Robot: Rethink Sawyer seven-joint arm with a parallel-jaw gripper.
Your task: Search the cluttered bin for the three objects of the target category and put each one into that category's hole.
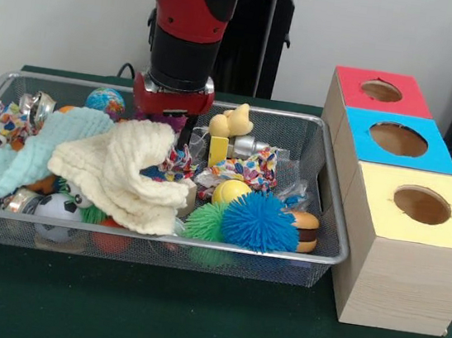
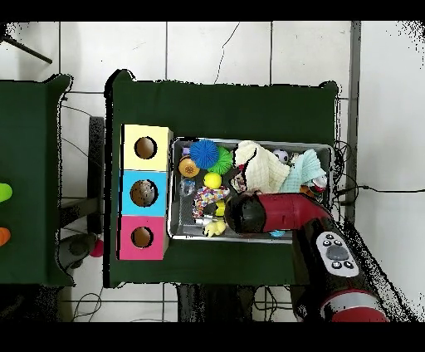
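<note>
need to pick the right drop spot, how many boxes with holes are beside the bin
3, in a row touching along one side of the bin: the red-topped box farthest from the camera, the blue-topped box in the middle, the yellow-topped box nearest. None look hidden.

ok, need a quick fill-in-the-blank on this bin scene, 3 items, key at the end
1. The box farthest from the front camera has a ____ top face.
2. The spiky ball beside the green one in the bin is ____.
3. The cream cloth lies next to a pale ____ cloth.

Missing words: red; blue; green
</note>
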